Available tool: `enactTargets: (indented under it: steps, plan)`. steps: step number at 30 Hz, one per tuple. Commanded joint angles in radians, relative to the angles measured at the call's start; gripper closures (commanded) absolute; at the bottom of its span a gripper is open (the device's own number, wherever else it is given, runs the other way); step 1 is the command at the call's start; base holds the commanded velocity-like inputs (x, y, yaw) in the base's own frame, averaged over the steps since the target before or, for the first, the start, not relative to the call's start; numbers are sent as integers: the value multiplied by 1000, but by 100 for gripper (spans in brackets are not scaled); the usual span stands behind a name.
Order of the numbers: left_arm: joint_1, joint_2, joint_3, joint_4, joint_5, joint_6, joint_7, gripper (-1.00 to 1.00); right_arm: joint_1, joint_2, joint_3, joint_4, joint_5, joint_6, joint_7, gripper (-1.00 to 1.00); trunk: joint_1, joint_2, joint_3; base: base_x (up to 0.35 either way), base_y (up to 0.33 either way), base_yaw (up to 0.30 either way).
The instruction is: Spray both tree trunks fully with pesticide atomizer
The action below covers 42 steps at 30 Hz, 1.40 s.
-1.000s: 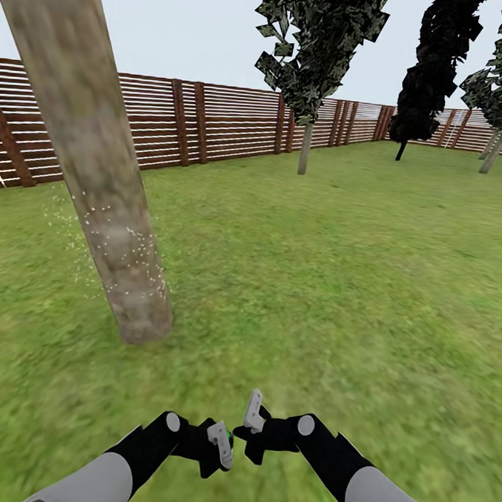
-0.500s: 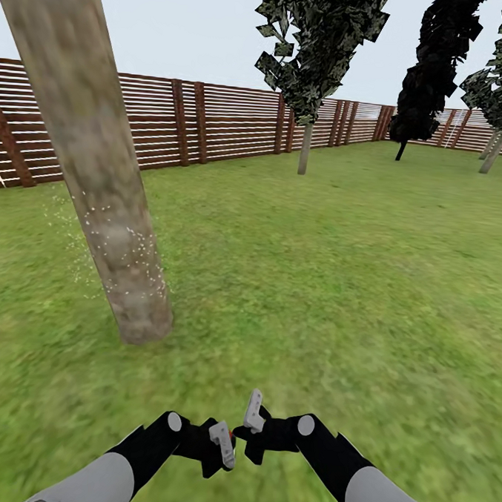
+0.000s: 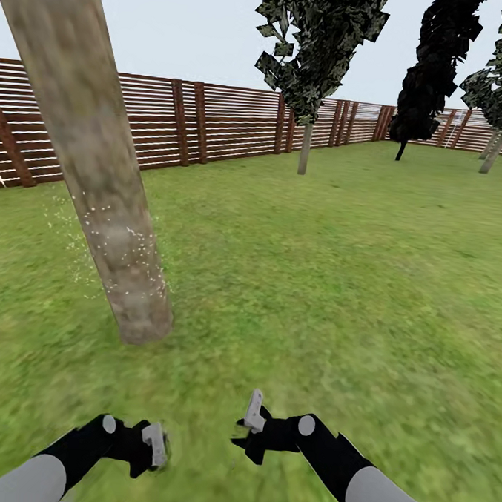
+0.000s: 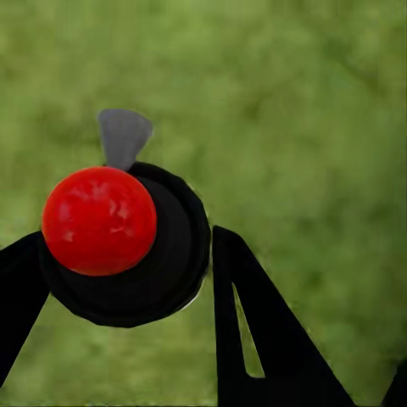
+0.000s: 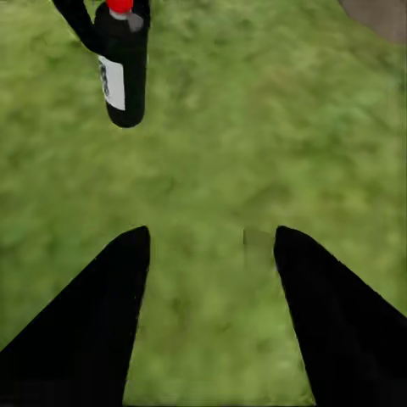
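My left pincer [image 3: 155, 447] grips the pesticide atomizer [image 4: 127, 242], its fingers clamped on the black body below the red cap, low over the grass [image 3: 316, 285]. My right pincer [image 5: 212, 246] hangs spread wide with nothing in it. Whitish pesticide [image 3: 124, 262] specks dot the lower tree trunk [image 3: 100, 167], which rises from the lawn before the fence [image 3: 214, 122].

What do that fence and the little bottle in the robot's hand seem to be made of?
The fence looks like brown wood: thin horizontal slats between darker posts. The bottle, held in the left gripper, seems smooth dark plastic with a glossy red cap; a simulator render leaves that uncertain.
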Motion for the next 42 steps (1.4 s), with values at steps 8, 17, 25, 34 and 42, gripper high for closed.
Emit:
enactTargets:
  steps: [8,17,25,34,42]
  plan:
    - [35,38,27,160,388,-45,309,100,1,-38,-195,235,-30,-10,-208,-100,0,0,0,0,0,0]
    - [236,63,70,193,964,-259,642,100,151,-175,-880,374,-40,-225,-581,-100,0,0,0,0,0,0]
    - [293,67,70,202,983,-292,658,100,179,-173,-887,376,-39,-261,-577,-100,0,0,0,0,0,0]
    - [294,62,69,211,984,-292,658,100,211,-147,-887,410,-37,-270,-581,-100,0,0,0,0,0,0]
    - [294,61,70,210,985,-293,658,100,269,-135,-887,449,-34,-398,-582,-100,0,0,0,0,0,0]
